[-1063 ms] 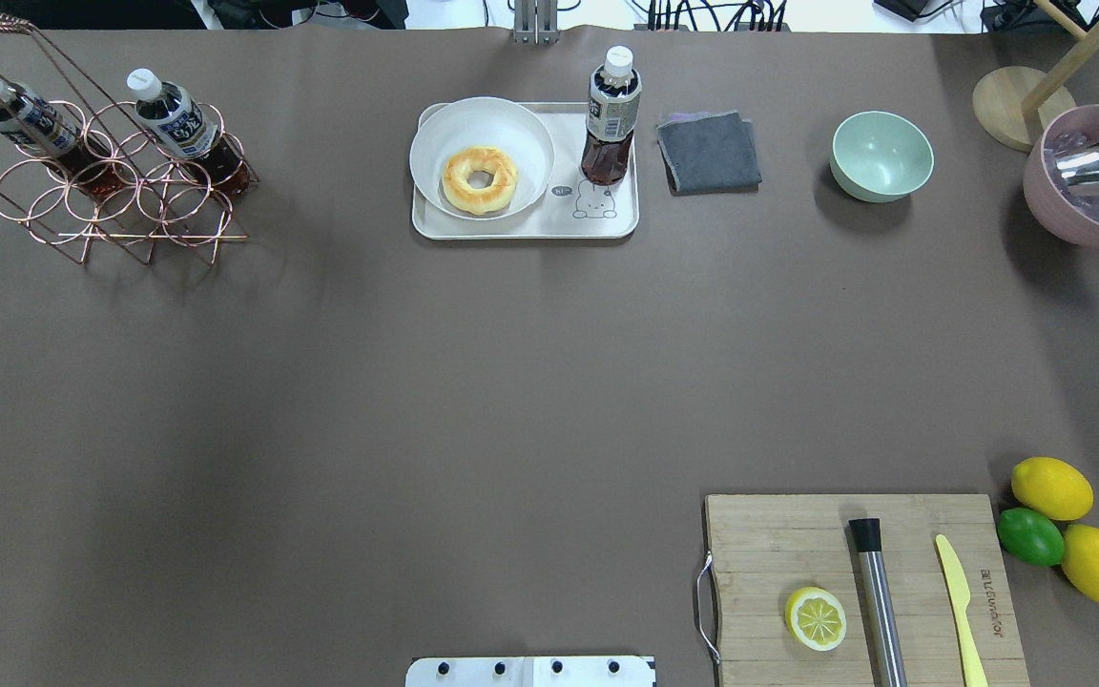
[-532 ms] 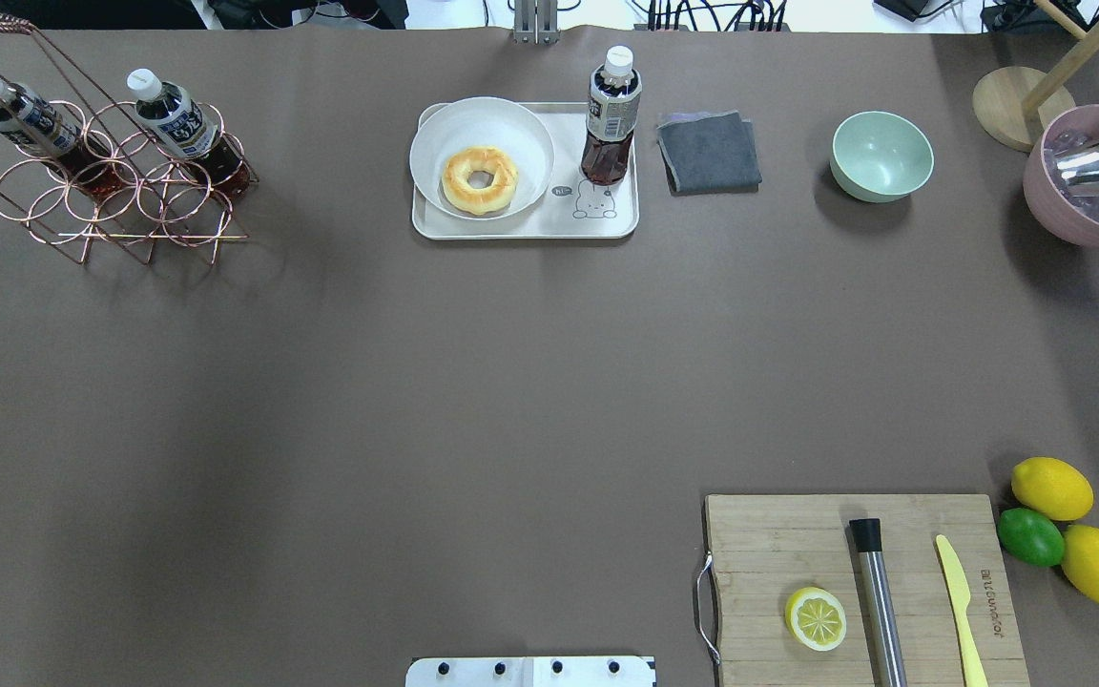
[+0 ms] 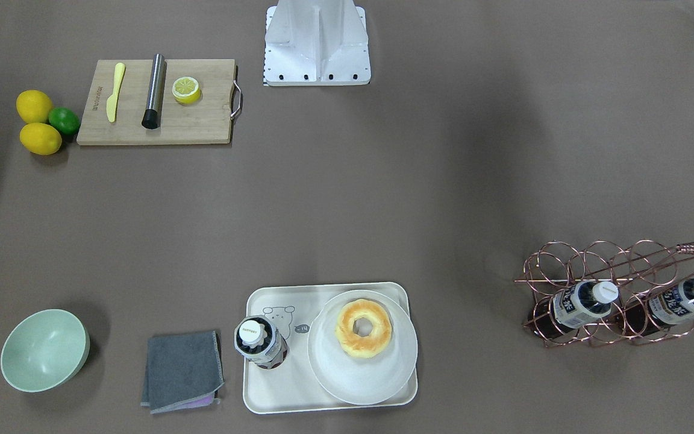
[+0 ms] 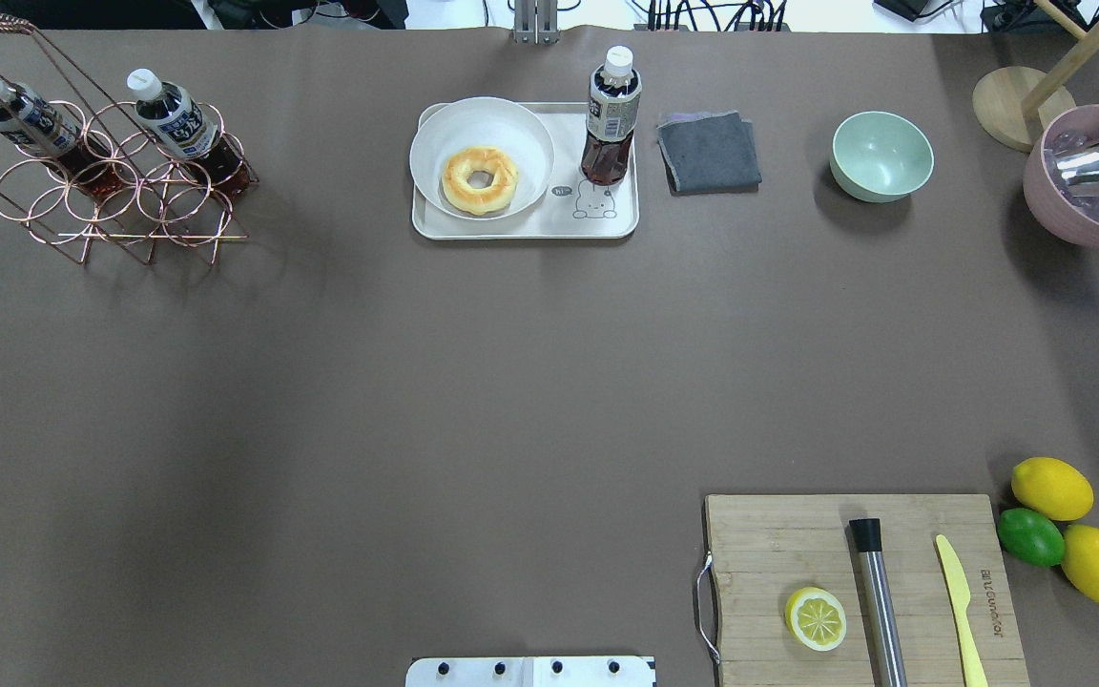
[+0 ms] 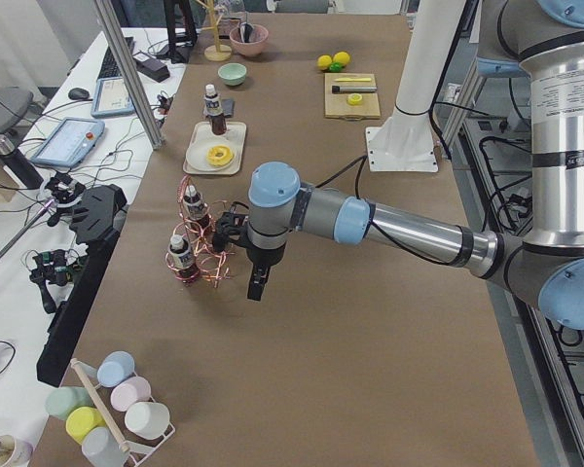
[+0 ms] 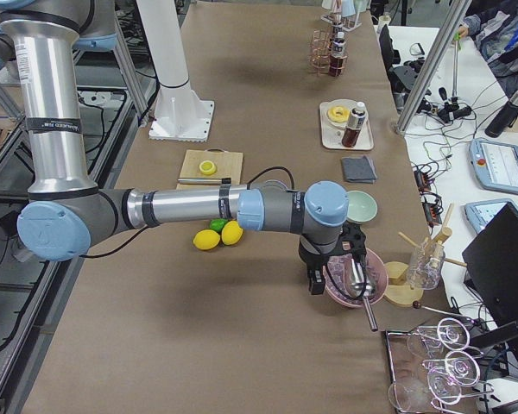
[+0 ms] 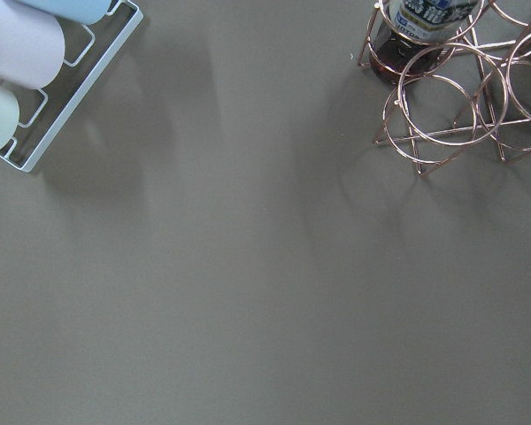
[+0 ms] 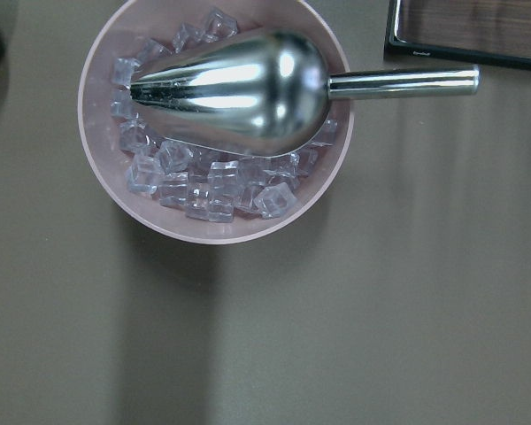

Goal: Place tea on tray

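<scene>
- The left hand (image 5: 257,288) hangs pointing down over the worktop (image 4: 416,382), just beside a copper wire rack (image 5: 206,255) and well apart from the tray (image 4: 526,230). Whether its fingers stand wide or narrow cannot be told.
- The right hand (image 6: 313,283) hangs at a pink bowl (image 6: 358,280) of ice cubes in which a metal scoop (image 8: 239,88) lies. It is well apart from the tray, off the tray's opposite end. How far its fingers stand apart cannot be told either.
- The tea (image 4: 611,119) stands upright on the tray, free of both hands.
- It sits at the tray's end nearest the grey cloth (image 4: 710,153), just beside the white plate (image 4: 511,124) that carries a doughnut (image 4: 480,179).
- Two similar bottles (image 4: 177,119) stand upright in the rack, far from the tray.
</scene>
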